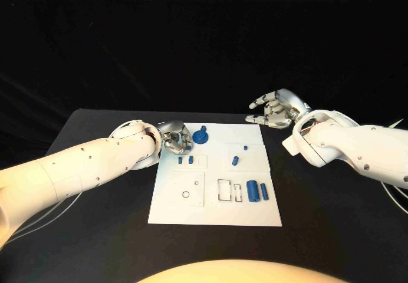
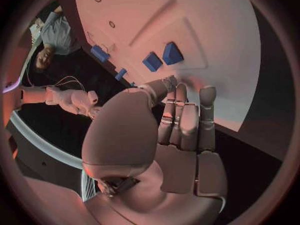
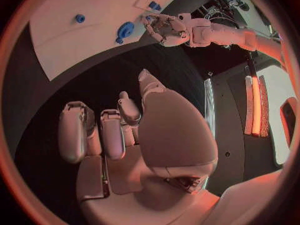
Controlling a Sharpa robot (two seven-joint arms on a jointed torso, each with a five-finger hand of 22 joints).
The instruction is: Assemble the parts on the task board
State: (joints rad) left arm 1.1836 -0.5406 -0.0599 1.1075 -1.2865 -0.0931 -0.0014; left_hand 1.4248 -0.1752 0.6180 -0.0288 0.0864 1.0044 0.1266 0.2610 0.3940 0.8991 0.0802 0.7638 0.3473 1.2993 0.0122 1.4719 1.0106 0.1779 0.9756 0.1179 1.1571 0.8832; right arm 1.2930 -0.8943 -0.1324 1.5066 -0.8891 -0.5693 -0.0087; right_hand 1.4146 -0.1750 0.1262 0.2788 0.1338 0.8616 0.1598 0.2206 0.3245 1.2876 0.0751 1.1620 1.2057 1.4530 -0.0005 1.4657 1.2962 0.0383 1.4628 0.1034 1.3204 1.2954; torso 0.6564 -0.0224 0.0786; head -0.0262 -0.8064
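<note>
The white task board (image 1: pixel 213 203) lies in the middle of the black table. My left hand (image 1: pixel 176 139) hangs over its far left corner, fingers stretched down toward the board (image 2: pixel 212 45), with nothing seen between them. A round blue part (image 1: pixel 200 137) sits just beside that hand, also seen as the round blue part (image 3: pixel 125 31). Two small blue blocks (image 2: pixel 162 57) lie just beyond the fingertips (image 2: pixel 207 92). My right hand (image 1: pixel 273 109) floats above the table beyond the board's far right corner, fingers loosely curled and apart, holding nothing.
Small blue pieces (image 1: pixel 187 159) and another blue piece (image 1: pixel 236 159) lie mid-board. Blue cylinders (image 1: pixel 258 190) rest near the right edge beside rectangular slots (image 1: pixel 224 190). A recessed plate with a round hole (image 1: pixel 186 193) sits on the board's near left. Black table surrounds the board.
</note>
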